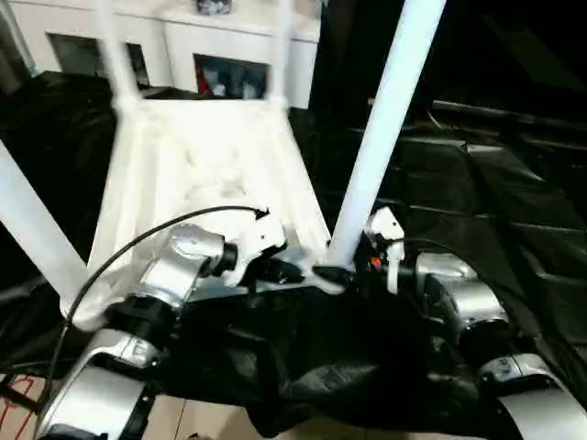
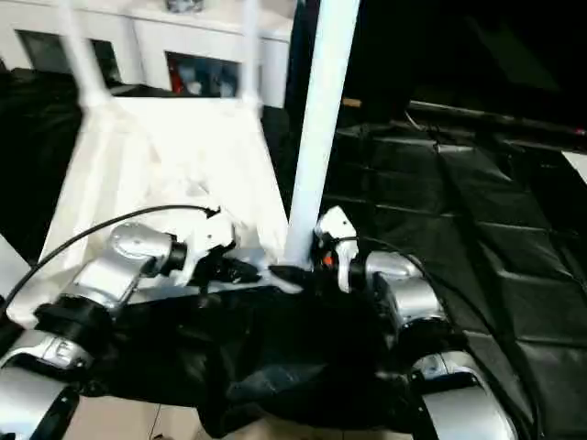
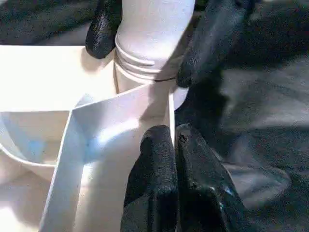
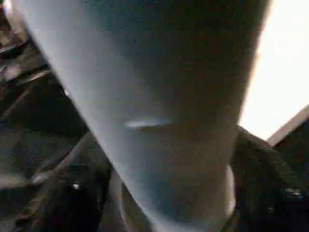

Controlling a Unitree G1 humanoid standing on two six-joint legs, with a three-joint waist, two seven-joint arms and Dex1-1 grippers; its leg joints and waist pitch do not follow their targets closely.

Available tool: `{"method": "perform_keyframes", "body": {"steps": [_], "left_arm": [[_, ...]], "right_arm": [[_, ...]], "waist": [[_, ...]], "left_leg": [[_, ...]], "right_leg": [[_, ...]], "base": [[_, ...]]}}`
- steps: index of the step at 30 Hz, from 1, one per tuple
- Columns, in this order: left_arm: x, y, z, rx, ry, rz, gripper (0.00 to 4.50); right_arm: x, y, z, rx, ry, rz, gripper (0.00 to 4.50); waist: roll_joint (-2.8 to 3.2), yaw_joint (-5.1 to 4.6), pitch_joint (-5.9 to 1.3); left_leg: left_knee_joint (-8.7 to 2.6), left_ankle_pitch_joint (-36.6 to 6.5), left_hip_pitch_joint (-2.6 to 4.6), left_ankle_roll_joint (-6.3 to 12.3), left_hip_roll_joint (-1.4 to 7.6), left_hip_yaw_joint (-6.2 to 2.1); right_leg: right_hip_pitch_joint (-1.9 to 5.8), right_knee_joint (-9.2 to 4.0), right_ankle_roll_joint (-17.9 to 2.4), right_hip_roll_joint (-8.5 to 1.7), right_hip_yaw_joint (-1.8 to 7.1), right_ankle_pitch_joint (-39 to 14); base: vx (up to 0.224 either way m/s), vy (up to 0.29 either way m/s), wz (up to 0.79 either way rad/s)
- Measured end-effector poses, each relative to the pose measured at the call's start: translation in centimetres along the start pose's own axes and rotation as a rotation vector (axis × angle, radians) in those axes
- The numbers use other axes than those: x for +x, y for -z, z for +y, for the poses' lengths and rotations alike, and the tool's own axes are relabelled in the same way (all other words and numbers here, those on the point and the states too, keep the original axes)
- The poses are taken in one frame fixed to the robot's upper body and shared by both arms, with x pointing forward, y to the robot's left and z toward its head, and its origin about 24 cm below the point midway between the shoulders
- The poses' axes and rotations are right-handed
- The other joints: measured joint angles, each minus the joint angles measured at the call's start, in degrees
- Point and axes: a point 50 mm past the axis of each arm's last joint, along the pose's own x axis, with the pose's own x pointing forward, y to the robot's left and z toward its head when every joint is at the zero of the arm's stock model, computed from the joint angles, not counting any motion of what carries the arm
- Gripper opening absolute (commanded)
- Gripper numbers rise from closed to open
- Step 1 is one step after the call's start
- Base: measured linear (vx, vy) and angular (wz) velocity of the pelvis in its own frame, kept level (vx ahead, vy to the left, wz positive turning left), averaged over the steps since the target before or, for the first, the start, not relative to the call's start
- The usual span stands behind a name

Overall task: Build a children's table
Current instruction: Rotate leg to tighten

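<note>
The white tabletop lies ribbed side up on the black-draped work table. White tube legs stand in its corner sockets: the near right leg, the near left leg and two far legs. My right gripper clasps the near right leg's base just above the socket, one black finger on each side of the threaded end. My left gripper is closed at the tabletop's near edge, and the rim's thin wall runs into the seam between its fingers.
Black cloth covers the work table to the right and hangs crumpled over the front edge. A white cabinet stands behind. A black cable arcs over my left forearm. Pale floor lies below.
</note>
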Motion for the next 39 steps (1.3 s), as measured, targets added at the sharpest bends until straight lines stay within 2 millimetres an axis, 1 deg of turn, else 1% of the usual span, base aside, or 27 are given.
{"method": "perform_keyframes", "body": {"steps": [3,6,7,12,14,18,19,20,21,27,28,29,30,31,33,34,35,37,39], "left_arm": [[0.0,0.1,-0.2,0.015,0.031,0.001,0.00],[0.1,0.2,-0.2,0.017,0.036,0.002,0.00],[0.1,0.2,-0.2,0.018,0.037,0.001,0.00],[0.1,0.2,-0.2,0.021,0.036,0.001,0.00],[0.0,0.3,-0.1,0.013,0.027,0.002,0.00],[0.3,0.2,0.8,-0.033,-0.094,0.006,0.00],[0.6,0.2,0.9,-0.050,-0.135,0.009,0.00],[0.6,0.1,1.0,-0.053,-0.148,0.010,0.00],[0.9,0.0,1.2,-0.074,-0.185,0.008,0.00],[2.0,-0.6,1.6,-0.123,-0.313,0.009,0.00],[2.2,-0.8,1.6,-0.129,-0.325,0.010,0.00],[2.3,-0.8,1.6,-0.131,-0.331,0.009,0.00],[2.3,-0.9,1.6,-0.131,-0.331,0.008,0.00],[2.4,-1.0,1.5,-0.127,-0.330,0.005,0.00],[2.4,-1.1,1.5,-0.123,-0.330,0.005,0.00],[2.4,-1.1,1.4,-0.121,-0.328,0.004,0.00],[2.4,-1.1,1.4,-0.120,-0.328,0.004,0.00],[2.4,-1.2,1.4,-0.117,-0.325,0.003,0.00],[2.4,-1.3,1.3,-0.106,-0.303,0.002,0.00]], "right_arm": [[-0.2,0.2,0.3,0.011,-0.038,0.012,2.92],[-0.2,0.2,0.3,0.016,-0.038,0.014,2.82],[-0.2,0.2,0.3,0.017,-0.038,0.014,2.69],[-0.2,0.2,0.3,0.024,-0.033,0.013,2.63],[0.0,0.2,0.2,0.033,-0.010,0.008,2.63],[1.3,-0.1,-0.8,0.077,0.176,-0.030,2.62],[1.9,-0.3,-1.2,0.092,0.248,-0.044,2.62],[2.0,-0.3,-1.3,0.096,0.270,-0.048,2.62],[2.6,-0.4,-1.6,0.115,0.336,-0.064,2.62],[4.4,-1.1,-2.3,0.178,0.555,-0.091,2.62],[4.5,-1.2,-2.3,0.177,0.578,-0.091,3.18],[4.5,-1.2,-2.4,0.171,0.584,-0.094,3.32],[4.5,-1.2,-2.4,0.164,0.585,-0.095,3.32],[4.6,-1.1,-2.3,0.157,0.585,-0.102,3.52],[4.5,-1.1,-2.3,0.148,0.577,-0.105,3.52],[4.4,-1.1,-2.3,0.137,0.570,-0.103,3.74],[4.4,-1.1,-2.3,0.125,0.561,-0.099,3.78],[4.2,-1.2,-2.3,0.098,0.538,-0.096,3.78],[3.6,-1.0,-2.3,0.064,0.487,-0.094,3.78]], "waist": [[0.01,0.27,0.00],[0.02,0.27,0.00],[0.02,0.27,0.00],[0.02,0.24,0.00],[0.01,0.07,0.00],[-0.13,-1.38,0.04],[-0.14,-1.97,0.03],[-0.16,-2.11,0.04],[-0.20,-2.45,0.04],[-0.26,-3.09,-0.01],[-0.29,-3.10,-0.03],[-0.33,-3.07,-0.05],[-0.33,-3.04,-0.06],[-0.31,-2.92,-0.04],[-0.27,-2.88,-0.03],[-0.27,-2.82,-0.02],[-0.26,-2.76,-0.02],[-0.23,-2.58,0.01],[-0.18,-2.21,0.04]], "left_leg": [[0.00,0.0,0.12,0.00,0.01,0.00],[-0.01,0.0,0.24,0.00,0.01,-0.01],[-0.02,0.0,0.25,0.00,0.00,-0.01],[-0.02,0.0,0.24,0.00,0.00,-0.01],[-0.02,0.0,0.23,0.00,0.00,-0.02],[0.01,0.0,0.22,-0.01,0.00,-0.04],[0.02,0.0,0.28,-0.01,-0.01,-0.04],[0.02,0.0,0.28,-0.01,-0.01,-0.04],[0.00,0.0,0.32,-0.01,-0.01,-0.08],[-0.01,0.0,0.37,-0.02,-0.01,-0.16],[0.00,0.0,0.37,-0.02,-0.01,-0.15],[-0.01,0.0,0.37,-0.02,-0.01,-0.15],[-0.01,0.0,0.35,-0.02,-0.01,-0.15],[-0.02,0.0,0.30,-0.02,-0.02,-0.13],[-0.06,0.0,0.29,-0.03,-0.02,-0.10],[-0.09,0.0,0.29,-0.03,-0.02,-0.10],[-0.11,0.0,0.29,-0.03,-0.01,-0.10],[-0.17,0.0,0.28,-0.03,-0.01,-0.10],[-0.19,0.0,0.21,-0.03,-0.01,-0.10]], "right_leg": [[0.13,0.02,0.0,0.00,0.01,0.0],[0.21,0.04,0.0,0.00,0.01,0.0],[0.23,0.04,0.0,0.00,0.02,0.0],[0.25,0.04,0.0,0.00,0.02,0.0],[0.29,0.06,0.0,0.01,0.02,0.0],[0.28,0.07,0.3,0.02,0.01,-0.2],[0.30,0.08,0.3,0.02,0.02,-0.2],[0.28,0.09,0.3,0.02,0.01,-0.2],[0.25,0.07,0.3,0.02,-0.04,-0.2],[0.23,0.05,0.3,0.05,-0.07,-0.2],[0.25,0.04,0.3,0.05,-0.05,-0.2],[0.25,0.04,0.3,0.05,-0.06,-0.2],[0.25,0.04,0.3,0.05,-0.06,-0.2],[0.22,0.04,0.3,0.04,-0.04,-0.2],[0.20,0.04,0.3,0.04,-0.03,-0.2],[0.19,0.04,0.3,0.05,-0.04,-0.2],[0.19,0.05,0.2,0.05,-0.04,-0.1],[0.16,0.05,0.1,0.05,-0.06,0.0],[0.09,0.04,0.1,0.05,-0.07,0.0]], "base": [[0.000,0.000,0.00],[0.000,0.000,0.00],[0.000,0.000,0.00],[0.000,0.000,0.00],[0.000,0.000,0.00],[0.000,0.000,0.00],[0.000,0.000,0.00],[0.000,0.000,0.00],[0.000,0.000,0.00],[0.000,0.000,0.00],[0.000,0.000,0.00],[0.000,0.000,0.00],[0.000,0.000,0.00],[0.000,0.000,0.00],[0.000,0.000,0.00],[0.000,0.000,0.00],[0.000,0.000,0.00],[0.000,0.000,0.00],[0.000,0.000,0.00]]}}
